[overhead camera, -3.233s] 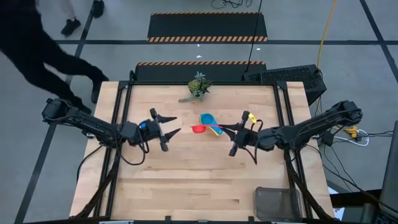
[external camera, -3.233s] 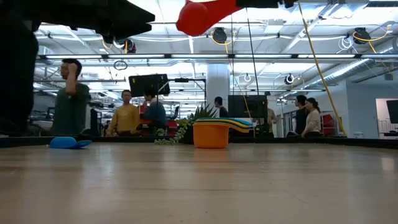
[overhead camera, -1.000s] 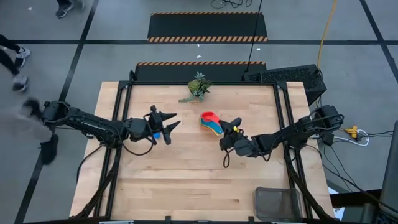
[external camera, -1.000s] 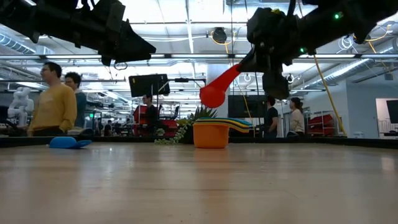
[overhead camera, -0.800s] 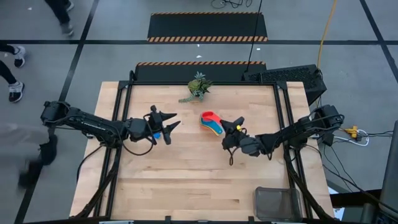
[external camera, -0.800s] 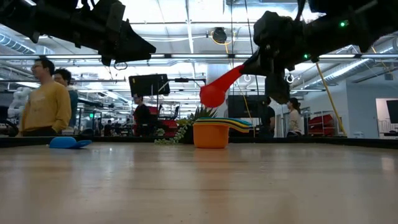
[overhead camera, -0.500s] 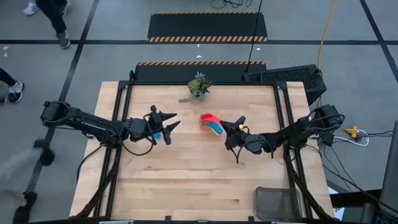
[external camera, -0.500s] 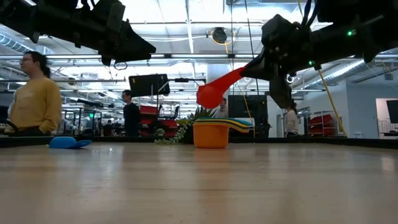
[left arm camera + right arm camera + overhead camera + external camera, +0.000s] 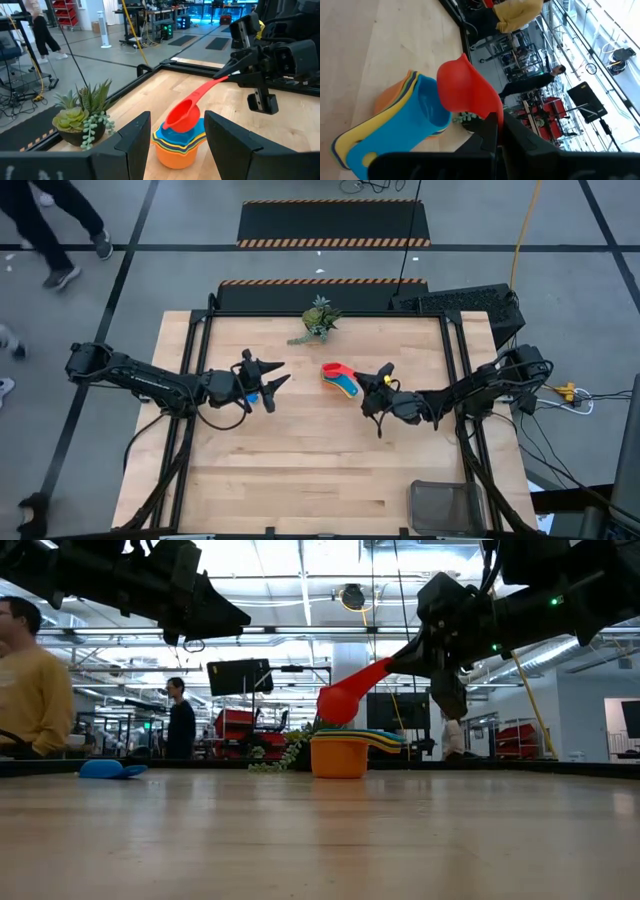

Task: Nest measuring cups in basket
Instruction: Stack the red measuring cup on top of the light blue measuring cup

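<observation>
A stack of nested measuring cups (image 9: 343, 385), orange at the bottom (image 9: 339, 757), stands on the table's far middle. A red cup (image 9: 182, 114) hangs just over the stack. My right gripper (image 9: 364, 383) is shut on its handle and reaches in from the table's right. My left gripper (image 9: 281, 374) stands open to the left of the stack, pointing at it, with nothing between its fingers. A blue cup (image 9: 252, 393) lies on the table below it. The basket (image 9: 447, 506) sits at the near right corner. My right gripper pinches the red cup's flat handle near its free end (image 9: 223, 77) between its two fingers. The fingers (image 9: 491, 131) come about level from the table's right side and lie along the handle. The cup slants down from the fingers, its bowl (image 9: 339, 703) lowest, clear of the table.
A small potted plant (image 9: 317, 320) stands near the far edge, behind the stack. The table's near half is bare wood (image 9: 300, 470). People move about in the room beyond the table.
My right gripper has shifted a little, sunk a lot and rolled. The red cup stays in its hold over the stack, with its bowl much lower.
</observation>
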`<state>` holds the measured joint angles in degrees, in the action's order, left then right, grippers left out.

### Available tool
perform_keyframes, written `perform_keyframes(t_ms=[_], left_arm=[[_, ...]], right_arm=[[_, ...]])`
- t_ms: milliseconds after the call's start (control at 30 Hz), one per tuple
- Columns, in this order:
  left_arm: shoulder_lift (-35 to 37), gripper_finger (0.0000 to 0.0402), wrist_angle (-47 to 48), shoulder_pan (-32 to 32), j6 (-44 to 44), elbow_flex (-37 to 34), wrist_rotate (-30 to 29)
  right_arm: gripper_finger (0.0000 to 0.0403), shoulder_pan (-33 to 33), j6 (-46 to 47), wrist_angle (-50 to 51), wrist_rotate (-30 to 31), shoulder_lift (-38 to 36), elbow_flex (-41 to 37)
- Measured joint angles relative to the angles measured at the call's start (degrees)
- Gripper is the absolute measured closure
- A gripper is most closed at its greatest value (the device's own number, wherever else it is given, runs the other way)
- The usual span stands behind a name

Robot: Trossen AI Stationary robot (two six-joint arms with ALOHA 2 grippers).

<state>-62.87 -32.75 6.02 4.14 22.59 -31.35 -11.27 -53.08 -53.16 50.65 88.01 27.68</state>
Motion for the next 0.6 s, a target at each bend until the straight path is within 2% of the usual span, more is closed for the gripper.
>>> perform_keyframes(t_ms=[367, 500, 600], left_arm=[[0.00, 0.0215, 0.00, 0.00, 0.00, 0.00, 0.00], [0.00, 0.0215, 0.00, 0.00, 0.00, 0.00, 0.00], [0.00, 0.0215, 0.00, 0.01, -0.02, 0.00, 0.00]], right_arm=[[0.0403, 0.63, 0.12, 1.87, -0.22, 0.00, 0.00], [0.0403, 1.50, 1.35, 4.08, -2.99, 0.00, 0.00], [0.0403, 1.55, 2.00, 3.95, -2.91, 0.00, 0.00]])
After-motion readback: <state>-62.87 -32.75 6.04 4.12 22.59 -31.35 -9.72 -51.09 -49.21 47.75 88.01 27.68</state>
